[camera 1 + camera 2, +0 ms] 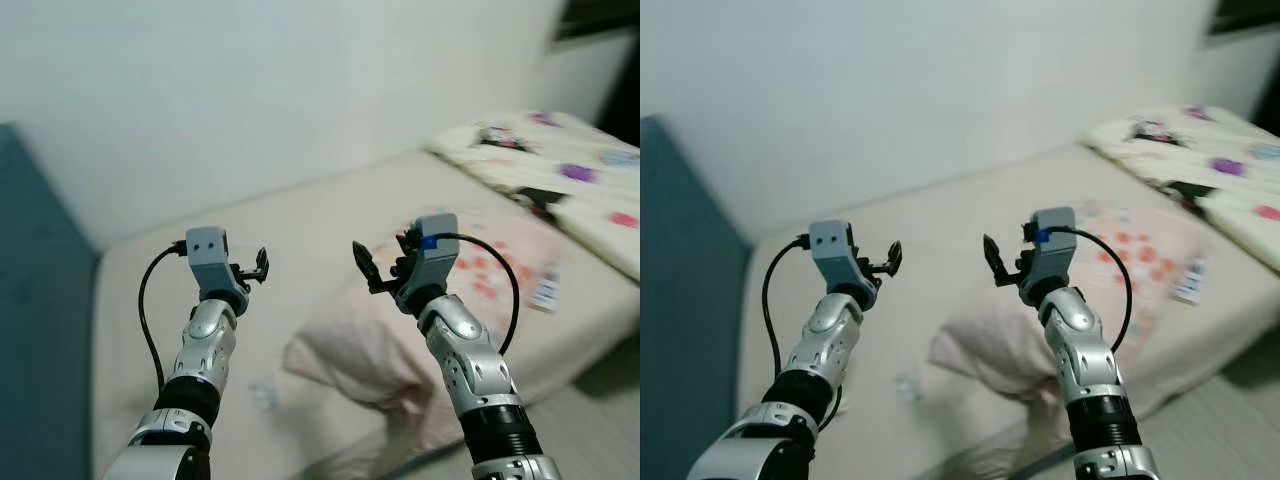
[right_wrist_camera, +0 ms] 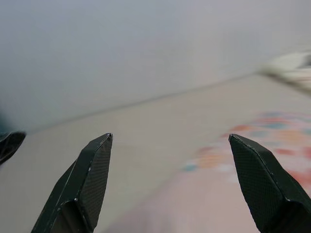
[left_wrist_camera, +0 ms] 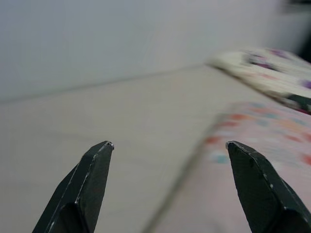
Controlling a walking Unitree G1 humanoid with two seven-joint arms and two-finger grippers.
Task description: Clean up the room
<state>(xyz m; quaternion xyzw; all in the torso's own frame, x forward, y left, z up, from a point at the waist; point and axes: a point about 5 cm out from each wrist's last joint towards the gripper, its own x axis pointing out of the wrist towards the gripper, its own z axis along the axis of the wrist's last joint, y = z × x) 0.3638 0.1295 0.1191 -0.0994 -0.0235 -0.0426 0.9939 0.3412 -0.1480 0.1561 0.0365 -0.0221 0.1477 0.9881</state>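
A beige mattress (image 1: pixel 310 215) lies before me. On it rests a pale pink pillow (image 1: pixel 335 345) whose far end carries red and blue dots (image 3: pixel 272 131). A small crumpled white scrap (image 1: pixel 263 395) lies on the mattress near the pillow. A small white packet (image 1: pixel 547 288) lies by the pillow's right end. My left gripper (image 1: pixel 257 267) is raised above the mattress, open and holding nothing (image 3: pixel 168 144). Over the pillow hovers my right gripper (image 1: pixel 384 256), open as well, with nothing between its fingers (image 2: pixel 170 137).
A cream quilt with purple and pink prints (image 1: pixel 570 165) covers the bed's far right. A white wall (image 1: pixel 250 90) runs behind the bed. A dark blue panel (image 1: pixel 35 330) stands at the left. Grey floor (image 1: pixel 595 420) shows at the lower right.
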